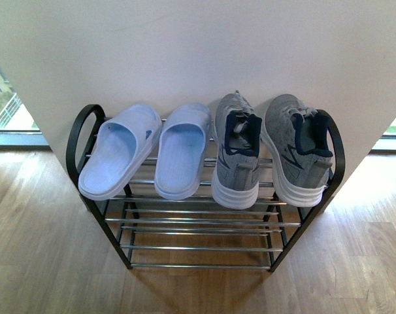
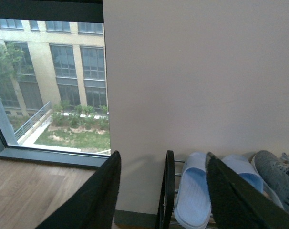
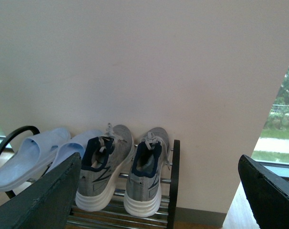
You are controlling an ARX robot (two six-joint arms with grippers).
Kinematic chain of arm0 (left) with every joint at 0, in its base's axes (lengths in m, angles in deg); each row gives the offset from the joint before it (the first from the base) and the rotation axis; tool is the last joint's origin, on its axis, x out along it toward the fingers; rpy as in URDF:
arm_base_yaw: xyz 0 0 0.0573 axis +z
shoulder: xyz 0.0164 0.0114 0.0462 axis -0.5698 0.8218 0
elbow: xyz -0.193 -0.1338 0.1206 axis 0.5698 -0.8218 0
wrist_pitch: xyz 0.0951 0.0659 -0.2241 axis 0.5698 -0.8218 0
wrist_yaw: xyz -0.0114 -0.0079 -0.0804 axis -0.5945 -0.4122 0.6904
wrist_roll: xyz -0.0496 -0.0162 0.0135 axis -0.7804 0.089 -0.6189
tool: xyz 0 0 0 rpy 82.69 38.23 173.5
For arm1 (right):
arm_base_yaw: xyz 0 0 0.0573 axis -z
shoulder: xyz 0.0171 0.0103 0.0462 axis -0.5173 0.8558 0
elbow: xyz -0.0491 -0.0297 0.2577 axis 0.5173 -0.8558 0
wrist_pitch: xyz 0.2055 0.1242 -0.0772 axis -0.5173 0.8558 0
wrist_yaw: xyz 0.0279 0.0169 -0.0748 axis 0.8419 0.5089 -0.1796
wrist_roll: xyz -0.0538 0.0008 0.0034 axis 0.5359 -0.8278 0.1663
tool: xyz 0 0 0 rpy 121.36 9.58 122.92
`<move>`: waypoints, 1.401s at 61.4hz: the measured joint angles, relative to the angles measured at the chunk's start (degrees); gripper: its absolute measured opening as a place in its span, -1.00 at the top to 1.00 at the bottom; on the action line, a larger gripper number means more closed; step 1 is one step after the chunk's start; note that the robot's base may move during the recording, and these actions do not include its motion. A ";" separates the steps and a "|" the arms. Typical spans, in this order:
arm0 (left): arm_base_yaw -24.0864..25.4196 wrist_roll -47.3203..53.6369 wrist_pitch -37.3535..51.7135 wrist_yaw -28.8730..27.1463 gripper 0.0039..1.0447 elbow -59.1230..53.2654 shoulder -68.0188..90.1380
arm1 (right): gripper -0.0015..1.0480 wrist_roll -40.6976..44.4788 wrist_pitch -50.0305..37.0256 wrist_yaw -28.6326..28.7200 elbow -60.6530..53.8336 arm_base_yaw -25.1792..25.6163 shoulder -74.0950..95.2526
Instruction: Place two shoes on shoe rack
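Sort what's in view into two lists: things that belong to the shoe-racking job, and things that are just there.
Belongs to the job:
- left grey sneaker, on the top tier
- right grey sneaker, on the top tier beside it
- shoe rack

Just there:
- two pale blue slide sandals, on the same tier
- wall
- wooden floor

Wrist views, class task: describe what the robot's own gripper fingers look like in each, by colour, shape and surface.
Left gripper: two black fingers, flat and tapering, with a matte finish. Right gripper: two dark, wedge-shaped fingers with a slightly rough matte surface. No cables, markings or labels show. The front view shows neither arm.
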 joint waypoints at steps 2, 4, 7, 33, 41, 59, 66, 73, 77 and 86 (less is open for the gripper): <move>-0.66 0.20 0.00 -0.57 0.21 -0.44 -0.22 | -0.82 0.00 0.00 0.00 0.00 0.00 0.00; -1.97 0.37 -0.09 -2.10 0.35 -0.96 -0.57 | -0.82 0.02 0.00 0.00 0.00 0.00 0.00; -6.62 0.52 -0.39 -8.11 0.55 -1.46 -1.22 | -0.82 0.00 0.00 -0.02 0.00 0.00 0.00; -10.54 0.92 -0.17 -10.03 0.98 -4.74 -4.24 | -0.82 0.02 0.00 -0.07 0.00 0.00 0.00; -10.54 0.96 -0.11 -10.05 0.98 -4.96 -4.48 | -0.82 0.00 0.00 0.00 0.00 0.00 0.00; -10.54 0.96 -0.09 -10.03 0.98 -4.96 -4.55 | -0.82 0.00 0.00 0.00 0.00 0.00 0.00; -10.54 0.94 -0.09 -10.03 0.92 -4.96 -4.55 | -0.82 0.00 0.00 0.00 0.00 0.00 0.00; -10.54 0.94 -0.09 -10.03 0.58 -4.96 -4.55 | -0.82 0.02 0.00 0.00 0.00 0.00 0.00; -10.54 0.96 -0.09 -10.03 0.37 -4.96 -4.55 | -0.82 0.00 0.00 0.00 0.00 0.00 0.00; -10.54 0.96 -0.09 -10.03 -0.08 -4.96 -4.55 | -0.82 0.00 0.00 0.00 0.00 0.00 0.00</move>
